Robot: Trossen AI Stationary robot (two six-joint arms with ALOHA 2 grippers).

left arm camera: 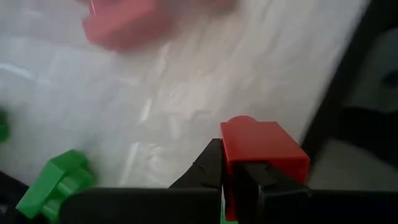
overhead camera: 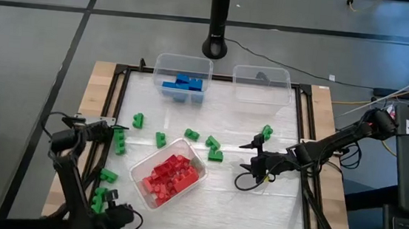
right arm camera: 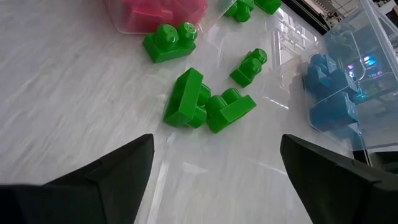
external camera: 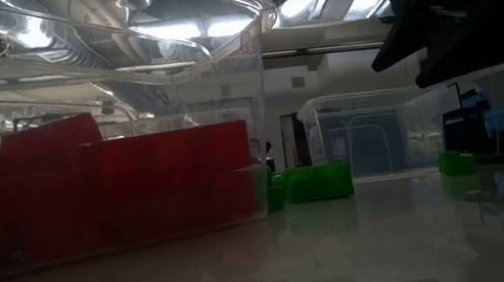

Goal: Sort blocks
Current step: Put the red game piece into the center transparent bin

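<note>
My left gripper [left arm camera: 233,171] is at the table's near left corner [overhead camera: 117,217], shut on a red block [left arm camera: 261,146]. A green block [left arm camera: 56,180] lies on the table close by. Red blocks fill a clear bin [overhead camera: 168,178] in the near middle, and blue blocks lie in a bin [overhead camera: 181,79] at the far edge. Several green blocks [overhead camera: 212,142] lie scattered flat across the white table. My right gripper [overhead camera: 248,164] hovers open right of the red bin, pointing at a green cluster [right arm camera: 199,102], with nothing between its fingers. My left gripper pinches the red block by its lower part [left arm camera: 239,180] between its two fingers, which come steeply from above. The block's studded end [left arm camera: 242,123] sticks out past the fingertips. The white table shows blurred behind the block, so it looks lifted clear.
An almost bare clear bin [overhead camera: 261,84] stands at the far right, beside the blue one. A black frame [overhead camera: 303,138] borders the white surface. More green blocks [overhead camera: 109,174] lie along the left edge near my left arm. A black pole base [overhead camera: 215,45] stands beyond the table.
</note>
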